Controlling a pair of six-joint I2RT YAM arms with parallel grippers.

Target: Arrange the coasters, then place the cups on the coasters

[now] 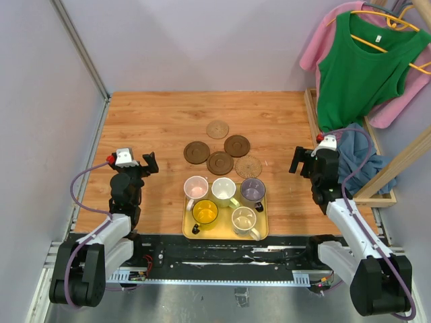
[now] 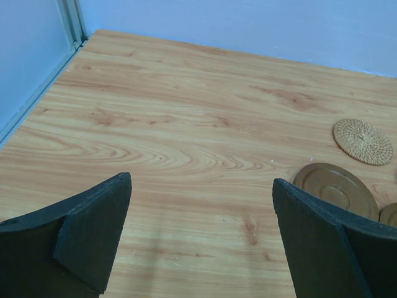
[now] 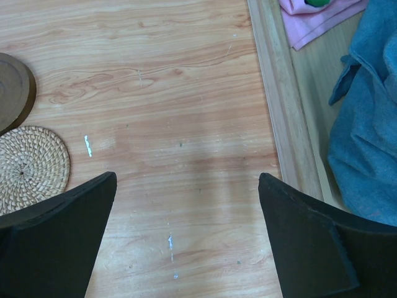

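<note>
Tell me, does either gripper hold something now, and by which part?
Nothing is held. The left gripper and the right gripper both stand open, with nothing between their jaws.

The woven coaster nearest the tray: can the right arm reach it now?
Probably yes. The woven coaster lies flat and uncovered; nothing stands between it and the right gripper, whose jaws are open.

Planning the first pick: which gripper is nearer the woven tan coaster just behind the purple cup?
Right. The right gripper sits just right of the woven tan coaster; the left gripper is much farther on its left.
</note>
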